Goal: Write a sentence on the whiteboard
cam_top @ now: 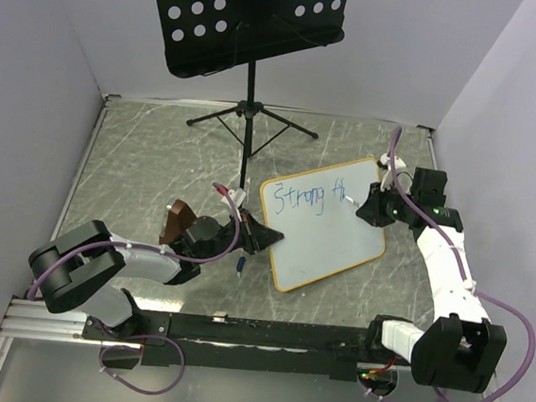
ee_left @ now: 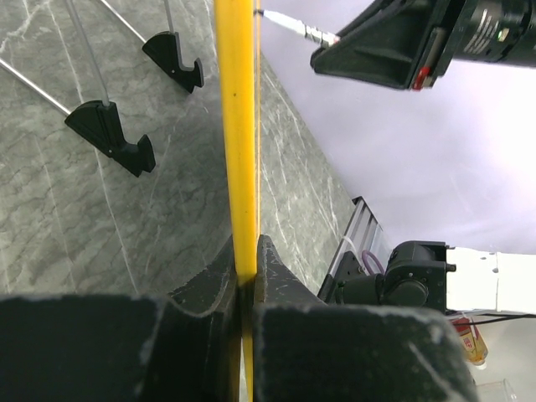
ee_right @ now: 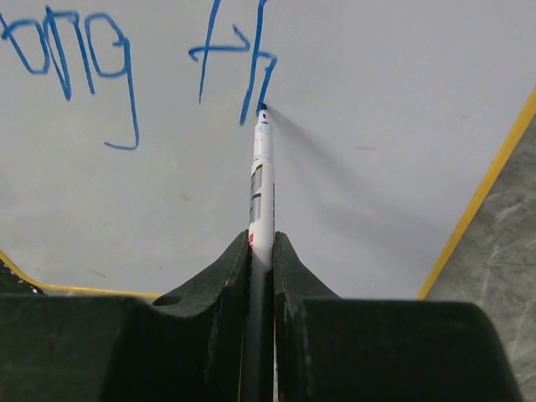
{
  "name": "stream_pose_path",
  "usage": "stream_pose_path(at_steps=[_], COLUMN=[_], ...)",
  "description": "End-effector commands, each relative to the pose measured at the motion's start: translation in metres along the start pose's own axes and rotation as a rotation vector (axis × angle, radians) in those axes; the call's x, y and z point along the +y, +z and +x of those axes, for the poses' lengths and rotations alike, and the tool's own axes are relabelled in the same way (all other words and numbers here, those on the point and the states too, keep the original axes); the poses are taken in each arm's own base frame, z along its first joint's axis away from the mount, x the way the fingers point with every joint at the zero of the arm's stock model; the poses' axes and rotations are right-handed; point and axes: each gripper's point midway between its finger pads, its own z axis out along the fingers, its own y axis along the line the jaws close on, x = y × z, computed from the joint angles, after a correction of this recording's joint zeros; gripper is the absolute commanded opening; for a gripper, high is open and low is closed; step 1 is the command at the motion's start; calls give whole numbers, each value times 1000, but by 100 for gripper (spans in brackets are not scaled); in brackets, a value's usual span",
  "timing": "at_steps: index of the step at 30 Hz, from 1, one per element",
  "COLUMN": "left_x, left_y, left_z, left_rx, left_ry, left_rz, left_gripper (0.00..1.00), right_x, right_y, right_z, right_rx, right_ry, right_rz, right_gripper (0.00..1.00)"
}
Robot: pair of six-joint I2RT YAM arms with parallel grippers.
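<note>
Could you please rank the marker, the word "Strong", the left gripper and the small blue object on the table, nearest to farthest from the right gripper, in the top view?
1. Marker, held in the right gripper itself.
2. "Strong", on the whiteboard to its left.
3. Left gripper, on the whiteboard's left edge.
4. Small blue object, on the table beside that gripper.

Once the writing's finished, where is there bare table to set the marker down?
Bare table lies left of the music stand, toward the left wall, and beyond the whiteboard in the far right corner. Crowded: the board's left edge, clamped by the left end effector, and its right edge under the right end effector holding the marker.
</note>
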Motion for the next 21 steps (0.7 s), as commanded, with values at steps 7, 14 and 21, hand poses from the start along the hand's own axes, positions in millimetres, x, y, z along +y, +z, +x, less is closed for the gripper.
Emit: stream_pose_path(at_steps=[7, 14, 21], left_x=[-33, -33, -34], left_y=[1, 3, 2], left_z=[-23, -23, -25], left_rx=[-78, -75, -79], left_ry=[55, 59, 59], left_rz=[128, 134, 133], left_gripper=[1, 1, 1], right_x=[-16, -15, -13], right_y=[-3, -2, -3], right_z=[-47, -42, -41], right_rx=[-94, -87, -91], right_ry=[-29, -22, -24], right_rz=[49, 44, 43], right_gripper=[0, 0, 0])
